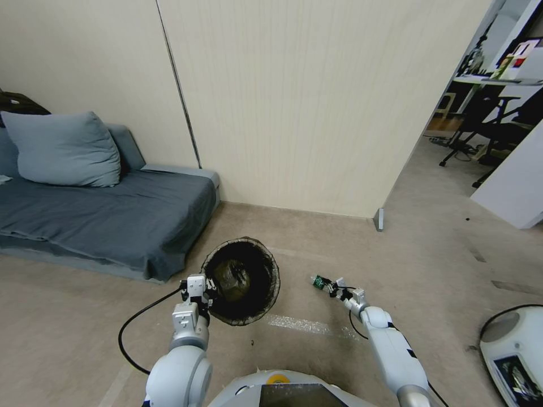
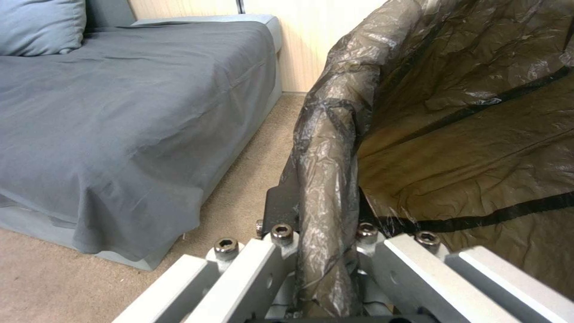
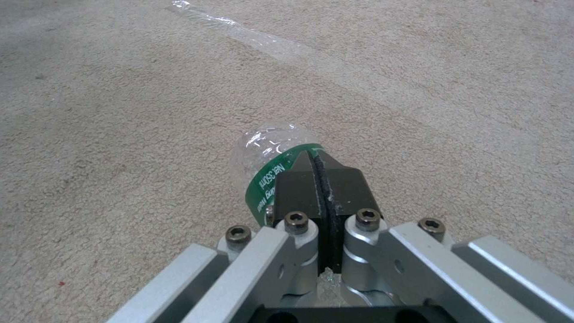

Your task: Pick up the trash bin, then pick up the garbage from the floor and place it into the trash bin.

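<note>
The round trash bin (image 1: 242, 281), lined with a crinkled dark brown-black plastic bag, is near the middle of the scene on or just above the beige carpeted floor (image 1: 339, 249); which cannot be told. The left gripper (image 1: 207, 288) is clamped on its near-left rim; in the left wrist view the bag-wrapped rim (image 2: 326, 188) runs between the closed fingers. To the bin's right, well apart from it, the right gripper (image 1: 330, 286) is closed just above a crushed clear plastic bottle with a green label (image 3: 270, 162), lying on the carpet. A strip of clear crinkled film (image 1: 300, 325) lies on the floor between the two arms. At far left a low sofa draped in a grey-blue sheet (image 1: 107, 220) carries a grey-blue cushion (image 1: 59, 150). Pale panelled wall (image 1: 317, 102) stands behind the bin; at far right an opening shows a black office chair (image 1: 486, 127).
</note>
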Robot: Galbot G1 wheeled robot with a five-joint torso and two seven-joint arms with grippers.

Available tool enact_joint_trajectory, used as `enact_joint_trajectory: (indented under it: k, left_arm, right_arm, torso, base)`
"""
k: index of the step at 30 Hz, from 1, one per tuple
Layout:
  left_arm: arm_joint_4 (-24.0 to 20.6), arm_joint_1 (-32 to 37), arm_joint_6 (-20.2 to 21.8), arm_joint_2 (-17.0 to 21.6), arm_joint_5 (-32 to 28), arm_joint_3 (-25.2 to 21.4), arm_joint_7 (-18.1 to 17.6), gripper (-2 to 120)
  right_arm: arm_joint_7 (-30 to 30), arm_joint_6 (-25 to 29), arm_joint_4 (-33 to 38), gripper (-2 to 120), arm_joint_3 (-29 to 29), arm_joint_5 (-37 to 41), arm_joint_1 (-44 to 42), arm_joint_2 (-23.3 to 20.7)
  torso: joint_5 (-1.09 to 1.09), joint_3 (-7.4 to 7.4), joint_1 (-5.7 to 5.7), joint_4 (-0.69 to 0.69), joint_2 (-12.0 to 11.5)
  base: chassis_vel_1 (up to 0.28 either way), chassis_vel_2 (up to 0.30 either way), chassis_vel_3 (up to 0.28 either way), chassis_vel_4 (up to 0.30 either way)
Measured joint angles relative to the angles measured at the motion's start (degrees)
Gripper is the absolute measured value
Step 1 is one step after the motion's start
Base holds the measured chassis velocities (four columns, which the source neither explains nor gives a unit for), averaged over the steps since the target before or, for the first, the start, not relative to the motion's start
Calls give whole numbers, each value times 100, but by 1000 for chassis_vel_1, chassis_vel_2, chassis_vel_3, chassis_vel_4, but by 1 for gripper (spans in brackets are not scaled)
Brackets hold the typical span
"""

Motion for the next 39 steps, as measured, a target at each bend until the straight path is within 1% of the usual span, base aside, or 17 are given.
enact_joint_trajectory:
  k: [6,7,9,10,11,14,15,16,19,20,24,25,28,30,31,33,39]
  left_arm:
    - [1,1,0,0,0,5,0,1]
    - [1,3,0,0,0,5,0,1]
    - [1,6,-1,0,0,3,0,1]
    - [1,6,0,-1,0,3,0,1]
    - [1,6,0,-1,0,3,0,1]
    - [2,1,0,-7,4,6,-1,1]
    - [2,1,0,-7,4,6,-1,1]
    - [3,-1,-1,-9,6,9,0,1]
    - [6,-8,0,-16,13,22,0,1]
    - [6,-8,0,-16,13,22,0,1]
    - [13,-7,-1,-19,27,38,0,1]
    - [13,-7,-1,-19,27,38,0,1]
    - [14,-7,-3,-19,30,39,-1,1]
    - [14,-7,-3,-18,30,39,-1,1]
    - [14,-7,-4,-14,30,39,-1,1]
    - [14,-5,-4,-5,30,39,-2,1]
    - [14,-5,-4,2,30,55,-3,1]
  right_arm:
    - [116,-40,-69,0,5,-133,12,-2]
    - [154,-53,-94,6,5,-190,28,-12]
    - [181,-62,-95,12,2,-235,45,-30]
    - [190,-75,-81,18,-4,-251,49,-45]
    - [190,-75,-81,18,-4,-251,49,-45]
    - [207,-81,-44,31,-21,-307,66,-61]
    - [207,-81,-44,31,-21,-307,66,-61]
    - [209,-81,-44,35,-27,-315,67,-61]
    - [212,-82,-37,52,-52,-384,70,-61]
    - [212,-82,-37,52,-52,-384,70,-61]
    - [206,-84,24,70,-84,-414,63,-57]
    - [206,-84,24,70,-84,-414,63,-57]
    - [199,-88,21,84,-100,-452,66,-48]
    - [198,-88,-6,86,-102,-474,74,-45]
    - [197,-88,-48,93,-102,-499,86,-41]
    - [198,-89,-111,99,-101,-520,110,-33]
    - [204,-129,-232,100,-105,-530,207,-36]
  torso:
    - [0,0,0,0,0]
    - [1,0,0,0,0]
    - [0,0,0,0,0]
    - [0,0,0,0,0]
    - [0,0,0,0,0]
    - [0,0,0,0,0]
    - [0,0,0,0,0]
    - [0,0,0,0,0]
    - [0,0,0,-1,0]
    - [0,0,0,-1,0]
    - [0,0,0,0,0]
    - [0,0,0,0,0]
    - [0,0,0,0,0]
    - [0,-1,0,0,0]
    - [0,-1,0,0,0]
    - [1,0,0,0,0]
    - [0,0,0,0,0]
  base:
    - [0,0,0,0]
    - [0,0,0,0]
    - [0,0,0,0]
    - [0,0,0,0]
    - [0,0,0,0]
    - [0,0,0,0]
    - [0,0,0,0]
    - [0,0,0,0]
    - [0,0,0,0]
    - [0,0,0,0]
    - [0,0,0,0]
    - [0,0,0,0]
    - [0,0,0,0]
    - [0,0,0,0]
    - [0,0,0,0]
    - [0,0,0,0]
    - [0,0,0,0]
